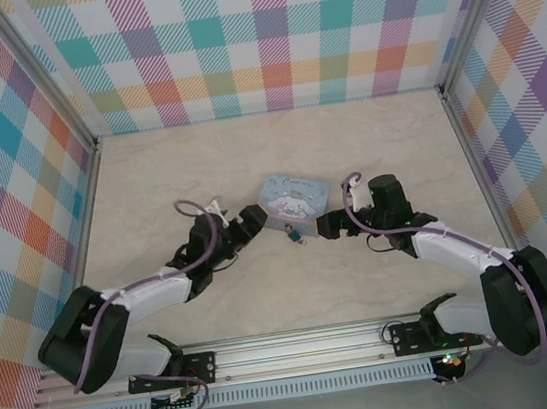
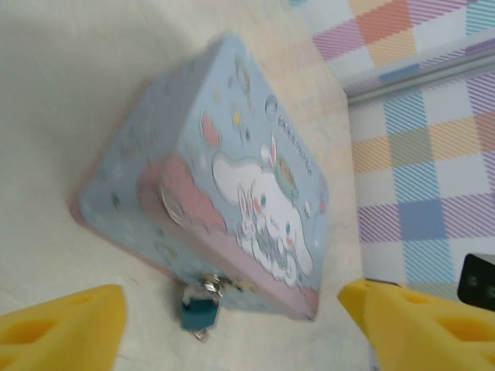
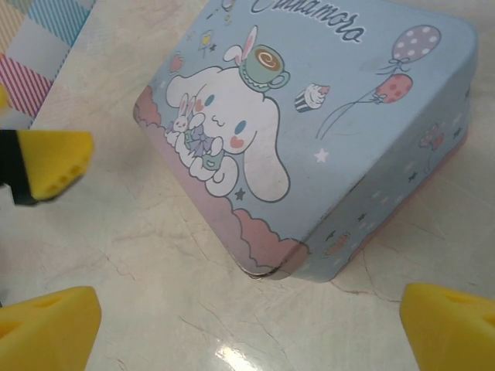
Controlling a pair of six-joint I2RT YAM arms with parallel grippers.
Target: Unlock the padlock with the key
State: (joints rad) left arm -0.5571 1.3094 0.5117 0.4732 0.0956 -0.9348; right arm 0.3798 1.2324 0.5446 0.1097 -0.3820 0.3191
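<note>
**Overhead, left to right.** A pastel plaid wall (image 1: 11, 199) bounds the left side of a cream, marble-veined desk (image 1: 168, 168). Matching panels close the back and right sides, joined at the corners by aluminium posts (image 1: 48, 85). A metal rail (image 1: 292, 348) runs along the near edge.

The left arm (image 1: 154, 291) reaches inward. The left pincer (image 1: 255, 217) has its yellow fingertips (image 2: 66, 325) wide apart and holds nothing. It sits just beside the left edge of the pale blue cartoon tin (image 1: 295, 198).

The tin lies flat near the middle of the desk, printed lid up. The padlock (image 2: 199, 311), small and dark teal, hangs from the hasp on the tin's near side wall. It reaches down to the desk, between the two pincers.

The right pincer (image 1: 324, 225), on the right arm (image 1: 456, 246), is also spread wide and empty. Its fingertips (image 3: 452, 328) are near the tin's corner but apart from it. The desk shows a faint gleam beneath them.
</note>
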